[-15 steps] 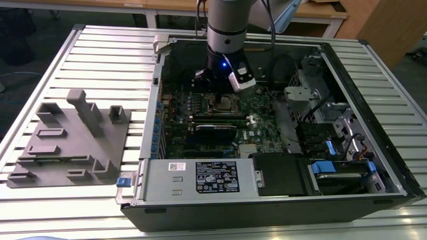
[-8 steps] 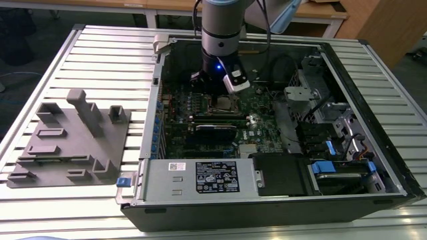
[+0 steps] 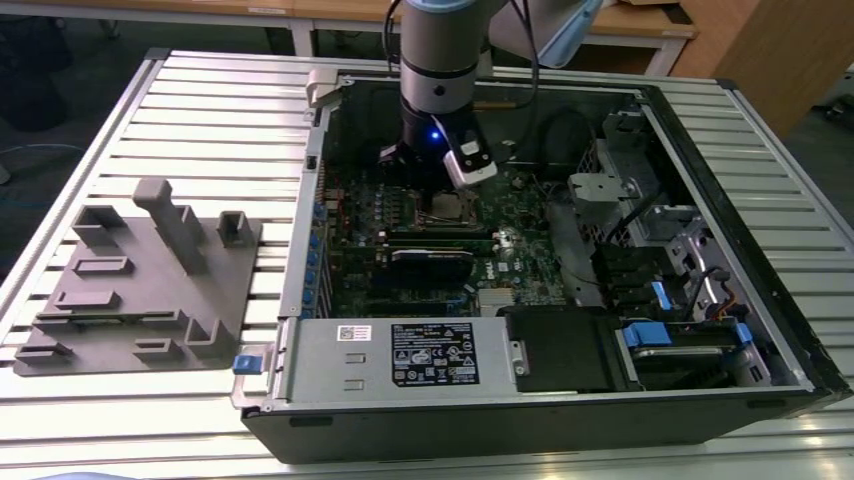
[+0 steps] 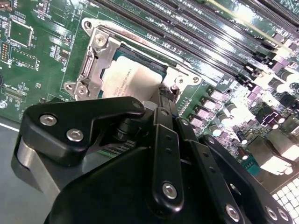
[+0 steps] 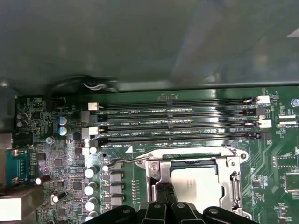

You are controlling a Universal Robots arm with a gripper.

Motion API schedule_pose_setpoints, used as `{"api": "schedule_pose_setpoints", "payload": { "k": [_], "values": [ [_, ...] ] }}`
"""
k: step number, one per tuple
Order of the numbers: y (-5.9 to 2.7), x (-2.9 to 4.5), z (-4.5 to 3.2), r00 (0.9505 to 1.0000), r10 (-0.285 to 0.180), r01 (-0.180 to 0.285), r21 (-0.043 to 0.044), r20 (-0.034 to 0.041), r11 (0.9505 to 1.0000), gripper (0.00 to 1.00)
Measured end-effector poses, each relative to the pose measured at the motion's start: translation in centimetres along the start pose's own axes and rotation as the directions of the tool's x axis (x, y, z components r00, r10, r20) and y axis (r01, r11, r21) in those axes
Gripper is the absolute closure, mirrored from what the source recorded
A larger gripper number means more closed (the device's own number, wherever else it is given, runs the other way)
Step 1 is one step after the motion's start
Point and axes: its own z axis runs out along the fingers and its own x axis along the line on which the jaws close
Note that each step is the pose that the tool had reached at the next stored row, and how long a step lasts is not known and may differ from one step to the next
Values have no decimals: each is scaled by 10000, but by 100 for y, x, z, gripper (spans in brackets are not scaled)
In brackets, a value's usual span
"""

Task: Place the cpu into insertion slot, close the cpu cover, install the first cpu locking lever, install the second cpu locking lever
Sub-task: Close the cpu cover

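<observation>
My jaws are together, tips right at the edge of the cpu cover (image 4: 96, 44). The cpu (image 4: 128, 77) sits in the insertion slot (image 3: 451, 205) w/ cover lying flat over it, grey top showing thru the window. PC case (image 3: 534, 432) lies open on worktop (image 3: 200, 100).

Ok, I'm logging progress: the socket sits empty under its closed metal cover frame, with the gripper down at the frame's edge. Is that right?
Not empty. Both wrist views show the cpu lying under the cpu cover, its pale top filling the frame's window. The rest holds: cover down, gripper at the frame's edge.
</observation>
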Motion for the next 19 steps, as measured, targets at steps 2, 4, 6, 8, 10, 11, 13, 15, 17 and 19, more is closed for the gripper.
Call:
{"api": "schedule_pose_setpoints", "payload": {
  "k": [2,4,6,8,10,11,13,15,17,19],
  "values": [
    [-1,18,1,10000,-1,1,1,7,10000,89],
    [-2,32,5,10000,-1,1,1,13,10000,89],
    [-5,40,18,10000,-2,2,13,17,10000,89],
    [-7,47,30,10000,-2,2,14,25,10000,89],
    [-6,46,35,10000,-3,3,4,31,10000,89],
    [-6,47,35,10000,-3,3,3,32,10000,89],
    [-5,47,35,10000,-2,2,4,32,10000,89],
    [-5,47,33,10000,-1,1,2,33,10000,89],
    [-2,45,20,10000,-1,2,-13,42,10000,89],
    [0,43,-5,10000,-2,2,-14,43,10000,89]
  ]
}}
